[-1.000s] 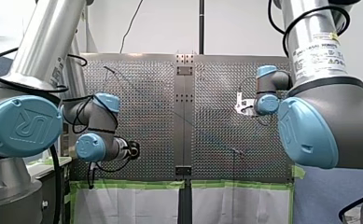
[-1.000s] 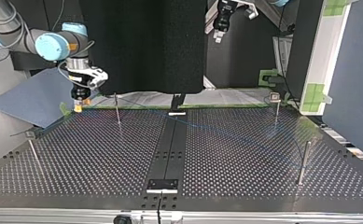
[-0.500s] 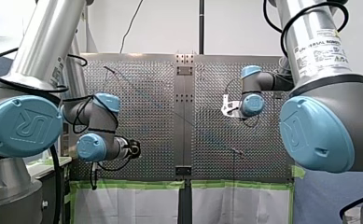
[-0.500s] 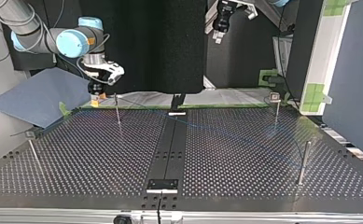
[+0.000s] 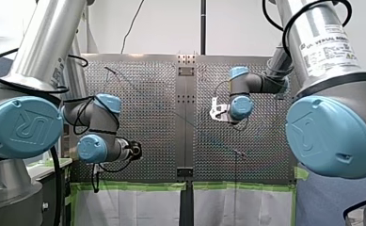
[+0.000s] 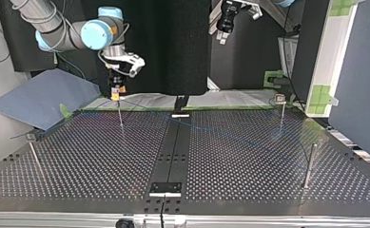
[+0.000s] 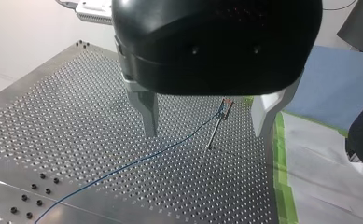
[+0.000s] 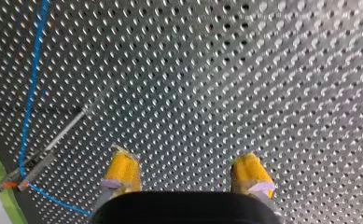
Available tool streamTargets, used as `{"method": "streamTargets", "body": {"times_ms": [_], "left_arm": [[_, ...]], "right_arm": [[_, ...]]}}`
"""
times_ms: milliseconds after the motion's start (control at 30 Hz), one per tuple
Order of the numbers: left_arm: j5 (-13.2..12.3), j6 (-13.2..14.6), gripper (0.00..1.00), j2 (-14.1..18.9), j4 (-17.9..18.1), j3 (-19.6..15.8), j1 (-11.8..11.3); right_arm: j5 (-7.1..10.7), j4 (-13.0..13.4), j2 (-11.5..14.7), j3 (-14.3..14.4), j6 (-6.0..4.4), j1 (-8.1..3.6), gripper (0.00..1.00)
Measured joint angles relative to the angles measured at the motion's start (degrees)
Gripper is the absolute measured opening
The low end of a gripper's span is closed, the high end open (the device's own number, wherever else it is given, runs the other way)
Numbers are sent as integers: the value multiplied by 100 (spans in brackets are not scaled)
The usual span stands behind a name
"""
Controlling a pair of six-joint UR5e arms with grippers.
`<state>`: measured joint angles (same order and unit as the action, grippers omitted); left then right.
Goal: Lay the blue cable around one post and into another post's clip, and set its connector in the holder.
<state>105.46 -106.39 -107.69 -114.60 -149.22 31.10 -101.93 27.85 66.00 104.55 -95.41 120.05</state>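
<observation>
Across the worktop [image 6: 87,156], my right arm [image 6: 63,35] has travelled from the top view's left edge toward the centre and now hangs over the near post [image 6: 120,114]. My left arm [image 5: 23,127] has not shifted. It is parked high at the worktop's edge, probably to leave the working area free.

The right gripper [image 8: 188,173] has its yellow pads [image 8: 122,170] spread wide with nothing between them. The near post stands beside one pad, not between the two. This wide setting suits an approach to the cable at that post, which appears to be the step in hand.

The left gripper [image 7: 205,133] has its metal fingers [image 7: 146,112] spread wide and holds nothing.

Other posts stand well apart: a plain post [image 6: 309,166] at the top view's right and two block-headed posts [image 6: 281,107], probably the clip type.

The blue cable [image 7: 137,161] meets the top of the near post, where an orange mark [image 8: 6,185] shows. From there it runs slack over the worktop toward the plain post. No wrap around a post is visible. The connector and holder cannot be identified with certainty.
</observation>
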Motion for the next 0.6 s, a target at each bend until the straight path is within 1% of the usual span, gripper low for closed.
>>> {"method": "streamTargets", "body": {"times_ms": [100,200,400,500,600], "left_arm": [[3,-13,100,0,-36,1,-1],[4,-19,100,0,-55,1,-4],[-10,-24,100,0,-78,1,-2],[-16,-36,100,0,-80,1,-2],[-16,-55,100,0,-81,1,-2]], "right_arm": [[-124,-42,-1,3,-19,160,100],[-182,-54,-2,12,-30,328,100],[-203,41,-3,38,-40,653,100],[-211,98,-8,78,-41,798,100],[-278,149,-10,154,-58,941,100]]}}
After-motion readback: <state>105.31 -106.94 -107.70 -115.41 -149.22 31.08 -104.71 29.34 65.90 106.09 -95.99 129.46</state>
